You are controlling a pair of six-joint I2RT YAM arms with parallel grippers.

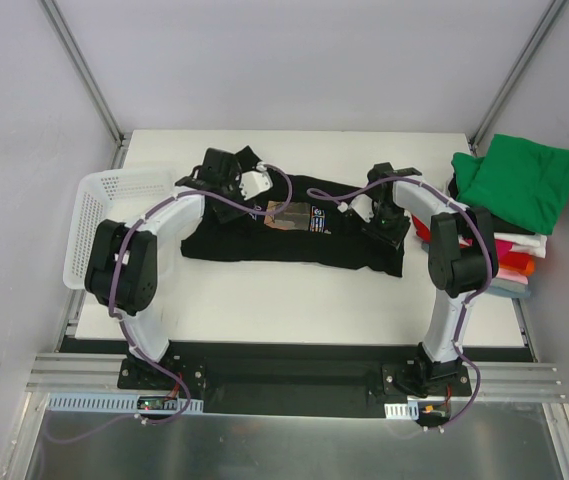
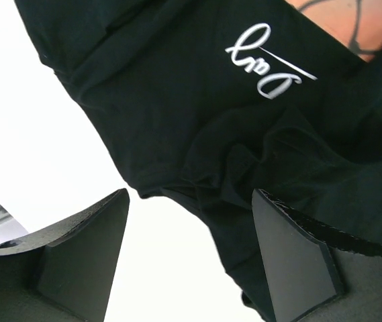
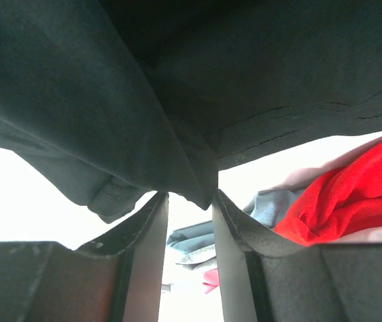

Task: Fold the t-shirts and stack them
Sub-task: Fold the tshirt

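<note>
The black t-shirt (image 1: pixel 264 245) lies in a long band across the counter (image 1: pixel 264 300). The right hand (image 3: pixel 189 196) pinches only a thin fold at its tips, so a pull may slip it free. The left hand (image 2: pixel 191 196) gapes wide, holding nothing. One-sided dragging could skew the fold or brush the folded stack (image 1: pixel 519 185).

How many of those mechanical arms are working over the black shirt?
2. The left arm reaches to the left end of the black shirt, the right arm to its right end; none looks hidden.
</note>
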